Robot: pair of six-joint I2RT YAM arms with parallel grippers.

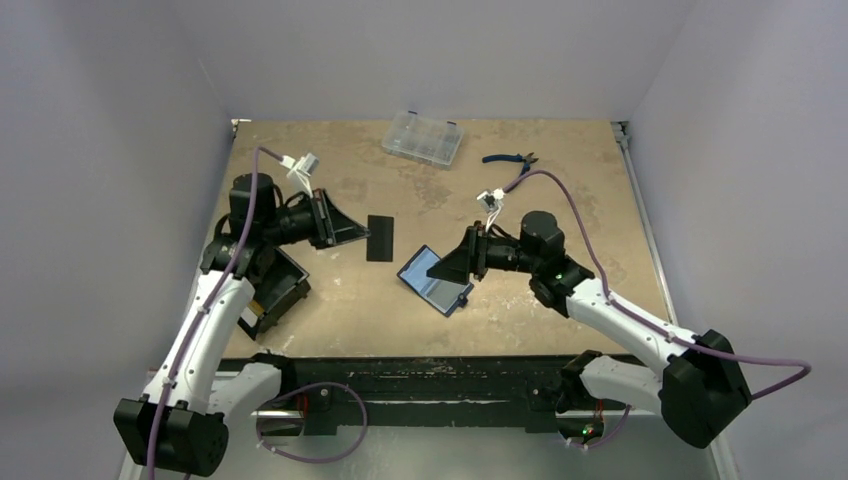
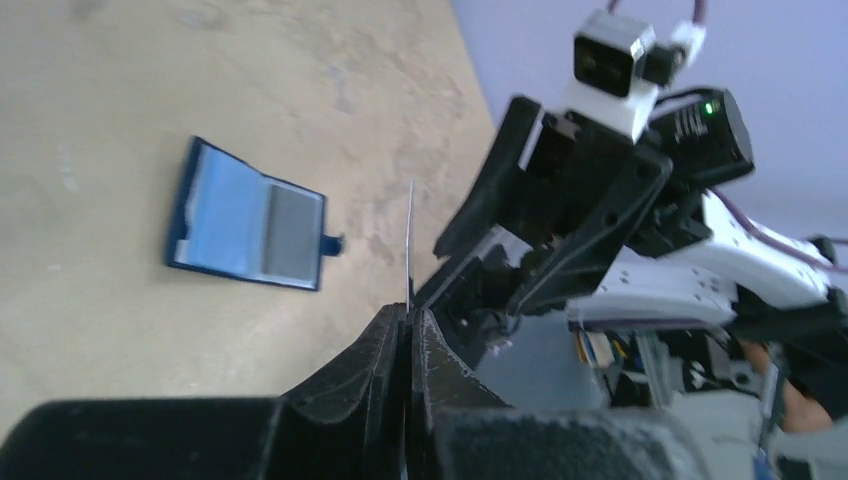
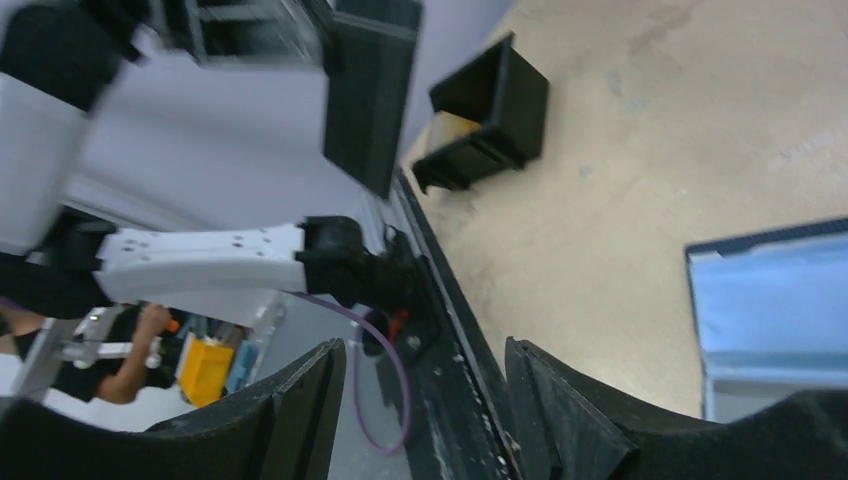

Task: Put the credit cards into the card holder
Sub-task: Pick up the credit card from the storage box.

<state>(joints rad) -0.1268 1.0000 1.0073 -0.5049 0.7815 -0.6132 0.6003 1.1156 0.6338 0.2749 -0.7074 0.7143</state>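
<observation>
I find the left gripper [image 2: 408, 318] clamped on one card [image 1: 380, 238], whose long axis runs away from the bases. The wallet [image 1: 435, 280] lies open on the table to the card's right, just beside the right gripper [image 3: 420, 400], which is spread, empty and nearer. I see no card in the wallet, while the black box [image 3: 490, 110] holds something yellowish.

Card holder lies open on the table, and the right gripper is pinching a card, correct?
No: the left gripper pinches the card, as the left wrist view shows. The right gripper is open and empty. The card holder does lie open on the table.
</observation>
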